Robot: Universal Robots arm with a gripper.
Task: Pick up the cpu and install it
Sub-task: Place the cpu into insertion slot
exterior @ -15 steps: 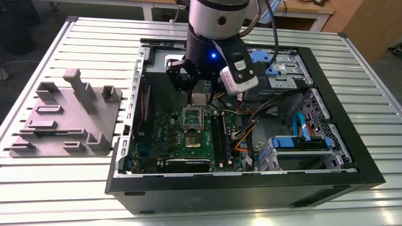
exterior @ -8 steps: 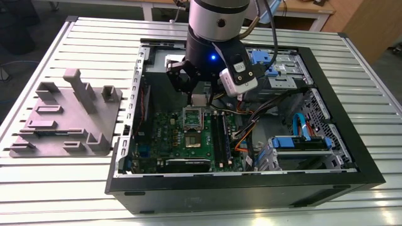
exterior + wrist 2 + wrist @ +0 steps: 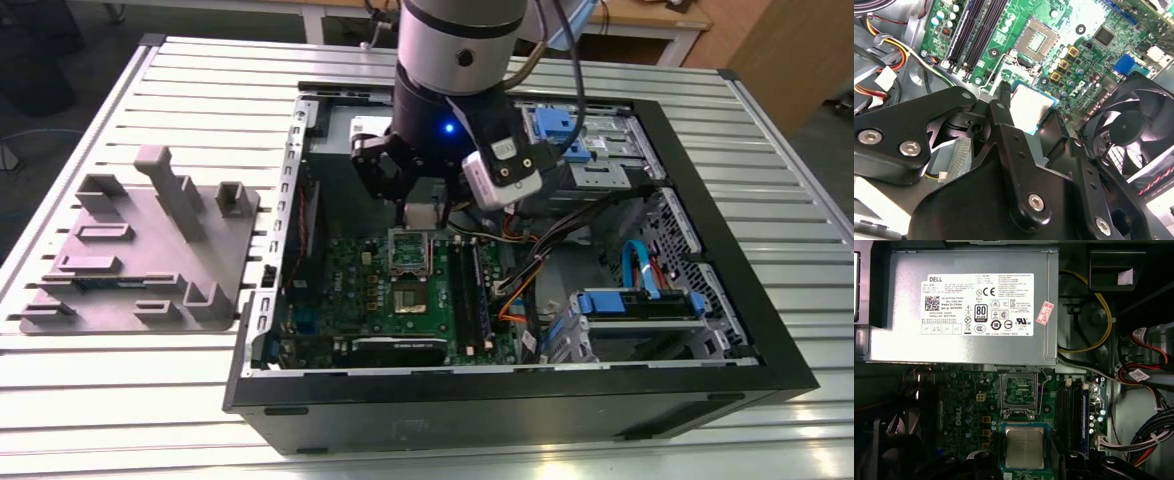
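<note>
Centrally in the exterior view, the gripper (image 3: pixel 420 213) hangs over the green motherboard (image 3: pixel 350 272), fingers (image 3: pixel 983 465) clamped on the cpu (image 3: pixel 1025 447).

Open computer case (image 3: pixel 507 412) lying on a slatted metal table (image 3: pixel 200 400)
In the exterior view, a grey plastic tray (image 3: pixel 134 270) with upright posts sits at nine o'clock from the case. Inside, the green motherboard (image 3: pixel 350 285) lies toward eight o'clock and the blue-latched drive bay (image 3: pixel 641 303) toward four. The first wrist view shows a grey power supply box (image 3: pixel 899 315) with a white label (image 3: pixel 977 304), bordering the motherboard. A black fan (image 3: pixel 1134 120) appears in the second wrist view.
</note>
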